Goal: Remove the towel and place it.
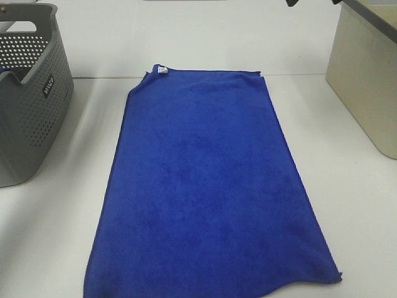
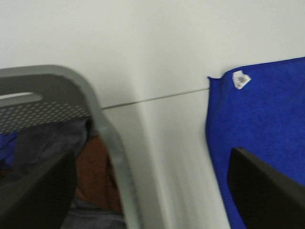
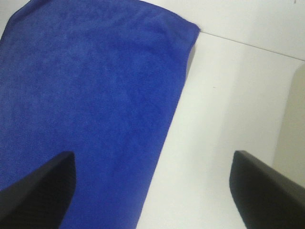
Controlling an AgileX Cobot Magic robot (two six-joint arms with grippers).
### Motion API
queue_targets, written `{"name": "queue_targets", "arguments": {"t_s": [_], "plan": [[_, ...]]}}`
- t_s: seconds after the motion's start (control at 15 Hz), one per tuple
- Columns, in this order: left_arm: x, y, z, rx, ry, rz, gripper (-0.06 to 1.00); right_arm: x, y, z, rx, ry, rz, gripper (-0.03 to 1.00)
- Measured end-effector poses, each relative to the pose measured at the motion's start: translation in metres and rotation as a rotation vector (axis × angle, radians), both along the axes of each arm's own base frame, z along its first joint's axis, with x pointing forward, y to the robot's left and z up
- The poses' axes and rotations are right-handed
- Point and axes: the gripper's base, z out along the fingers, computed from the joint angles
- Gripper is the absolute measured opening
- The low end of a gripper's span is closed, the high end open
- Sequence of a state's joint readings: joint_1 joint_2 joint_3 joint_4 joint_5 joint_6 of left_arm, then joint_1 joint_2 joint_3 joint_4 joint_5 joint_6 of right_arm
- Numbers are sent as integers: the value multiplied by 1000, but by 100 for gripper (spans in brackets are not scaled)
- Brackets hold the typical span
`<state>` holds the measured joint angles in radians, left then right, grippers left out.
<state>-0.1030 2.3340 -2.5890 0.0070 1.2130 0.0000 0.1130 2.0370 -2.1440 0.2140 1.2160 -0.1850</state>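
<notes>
The towel point(image 1: 208, 192) lies spread flat on the desk point(image 1: 360, 211), just beside the grey basket point(image 1: 28, 112), its white tag point(image 1: 162, 70) at the far corner. Both the left claw point(image 2: 152, 191) and right claw point(image 3: 152, 191) hang open, holding nothing.

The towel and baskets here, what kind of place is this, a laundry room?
Probably a test bench staged as a laundry corner, not a real home. A blue towel lies flat on a bare white table, a grey perforated basket holds clothes, and a beige bin stands opposite.
</notes>
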Motion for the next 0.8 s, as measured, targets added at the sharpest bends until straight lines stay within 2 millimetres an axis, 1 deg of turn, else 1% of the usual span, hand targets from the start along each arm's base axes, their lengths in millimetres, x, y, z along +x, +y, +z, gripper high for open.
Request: {"name": "queue_targets", "arguments": {"t_s": [0.13,0.2,0.27,0.4,0.47,0.53,0.6,0.67,0.73,0.8], "plan": [[-15,35,4,16,60,52,81,-16,-14,12,-3,0,-40,85],[-28,49,8,25,92,68,81,-27,-19,18,-3,2,-62,85],[-44,54,14,31,117,73,81,-42,-23,27,-4,-1,-77,84],[-84,58,24,51,172,69,81,-80,-26,43,0,-4,-91,84],[-109,58,31,66,187,65,81,-101,-28,50,-3,-10,-94,84],[-134,59,31,76,218,65,81,-126,-30,55,4,-13,-105,84],[-161,59,34,86,232,67,81,-150,-32,58,15,-12,-122,83],[-175,60,37,90,229,68,81,-177,-34,60,25,-13,-138,83],[-205,60,43,89,209,73,81,-188,-35,60,27,-17,-141,83],[-231,60,45,91,183,83,81,-213,-36,58,30,-22,-144,83]]}}
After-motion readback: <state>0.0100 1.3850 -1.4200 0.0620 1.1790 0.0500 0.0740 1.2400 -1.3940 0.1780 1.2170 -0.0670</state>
